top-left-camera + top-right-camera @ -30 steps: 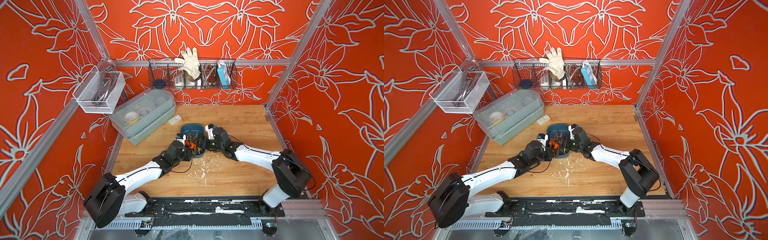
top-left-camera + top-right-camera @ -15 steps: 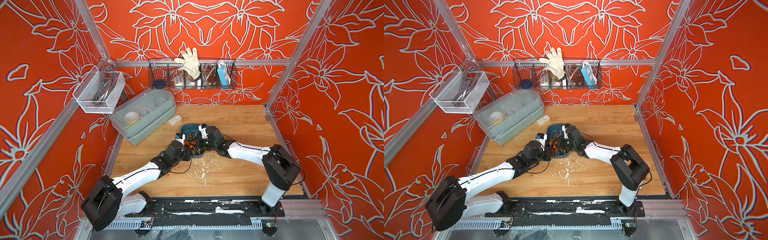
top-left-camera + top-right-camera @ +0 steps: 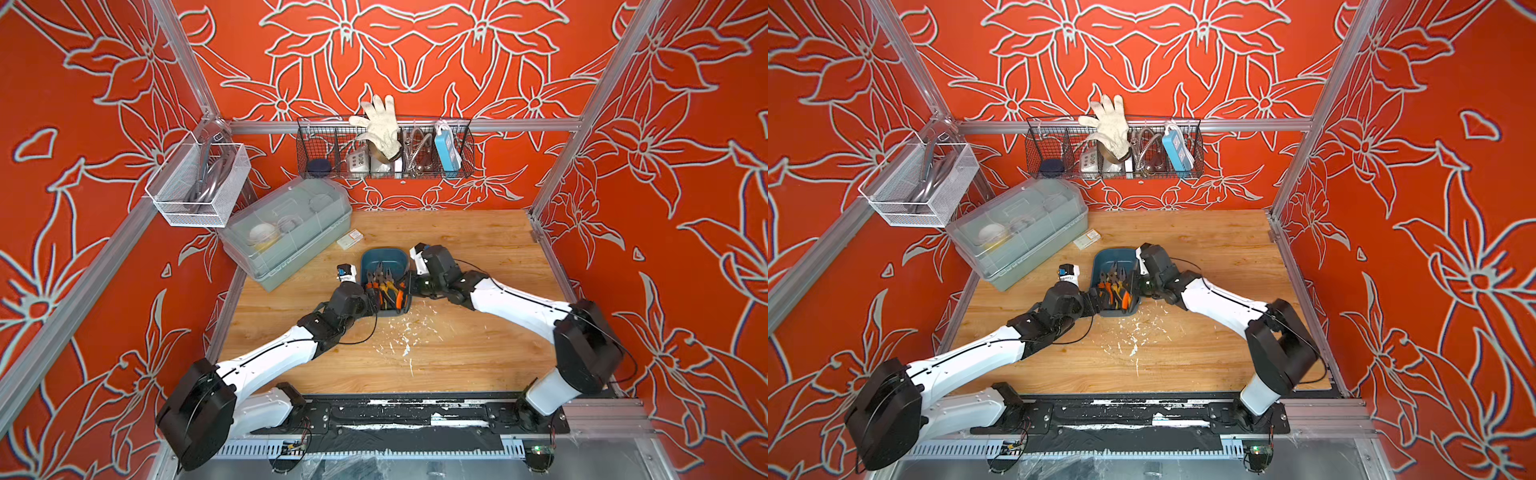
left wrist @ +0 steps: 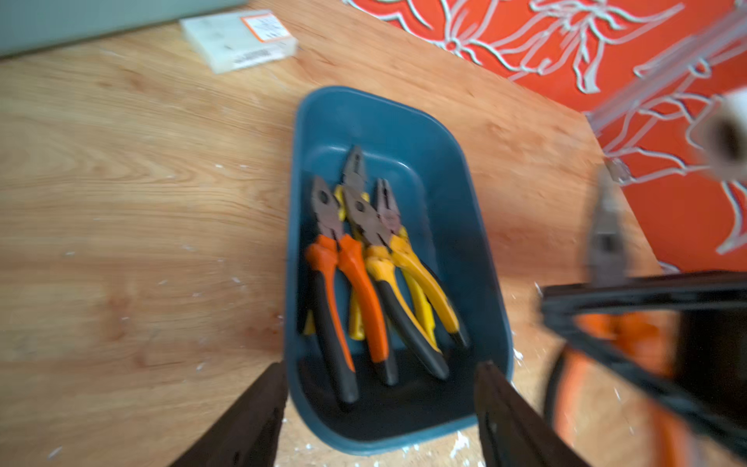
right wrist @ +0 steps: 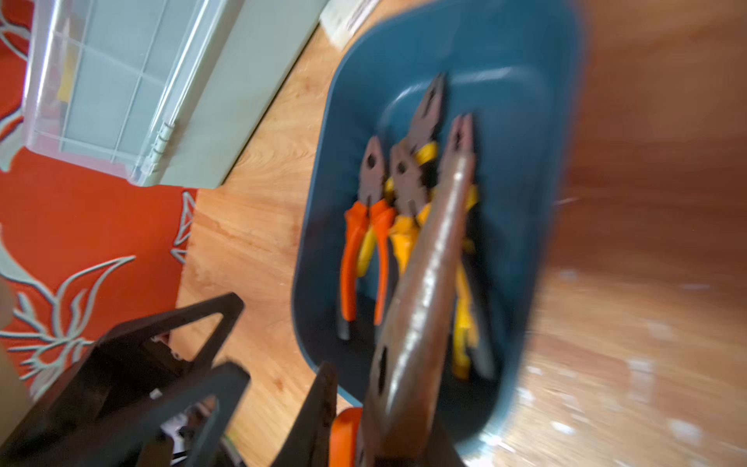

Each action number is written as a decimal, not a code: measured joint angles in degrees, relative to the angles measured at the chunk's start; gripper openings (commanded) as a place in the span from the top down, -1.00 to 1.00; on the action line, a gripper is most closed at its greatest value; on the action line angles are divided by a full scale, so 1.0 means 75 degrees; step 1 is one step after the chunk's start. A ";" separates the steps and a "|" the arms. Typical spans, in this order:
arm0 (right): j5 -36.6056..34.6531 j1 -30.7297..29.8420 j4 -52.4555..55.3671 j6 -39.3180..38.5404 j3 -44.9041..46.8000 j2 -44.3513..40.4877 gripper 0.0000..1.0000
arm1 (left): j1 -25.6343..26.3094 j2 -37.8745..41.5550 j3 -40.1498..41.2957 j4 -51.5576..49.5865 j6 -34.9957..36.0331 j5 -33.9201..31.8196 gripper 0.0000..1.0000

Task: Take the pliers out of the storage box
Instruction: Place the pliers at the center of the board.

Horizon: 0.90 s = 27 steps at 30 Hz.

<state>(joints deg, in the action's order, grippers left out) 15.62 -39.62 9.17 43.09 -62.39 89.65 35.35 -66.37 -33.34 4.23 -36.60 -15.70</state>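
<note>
Right gripper (image 3: 409, 289) is at the box (image 4: 444, 170), clenched on orange pliers (image 5: 428, 250); left gripper (image 4: 382, 366) released; pliers (image 4: 364, 226) rigid, probably heavy, so take the rubbery handles.

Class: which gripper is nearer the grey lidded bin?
Left. The left gripper is open at the near end of the storage box, on the side facing the grey lidded bin; the right gripper, shut on orange-handled pliers, is across the box from it.

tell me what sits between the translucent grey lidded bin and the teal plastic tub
A small flat white labelled packet lies there, shown in both top views.
</note>
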 measured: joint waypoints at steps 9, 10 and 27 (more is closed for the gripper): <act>-0.1291 0.1827 0.1023 -0.1862 -0.0603 -0.0087 1.00 | -0.0020 -0.0262 -0.0297 -0.0589 -0.0440 -0.0662 -0.48; -0.1306 0.1865 0.1113 -0.1990 -0.0769 0.0207 1.00 | -0.0020 -0.0271 -0.0315 -0.0609 -0.0449 -0.0682 -0.48; 0.0691 0.2203 0.1915 -0.2422 -0.4403 0.4797 0.95 | -0.0064 -0.0216 -0.0338 -0.0702 -0.0458 -0.0927 -0.50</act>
<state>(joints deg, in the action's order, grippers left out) 20.80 -23.09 23.53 24.93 -95.42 125.62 34.87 -67.99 -35.88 -1.04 -40.03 -22.65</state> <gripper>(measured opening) 0.243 0.749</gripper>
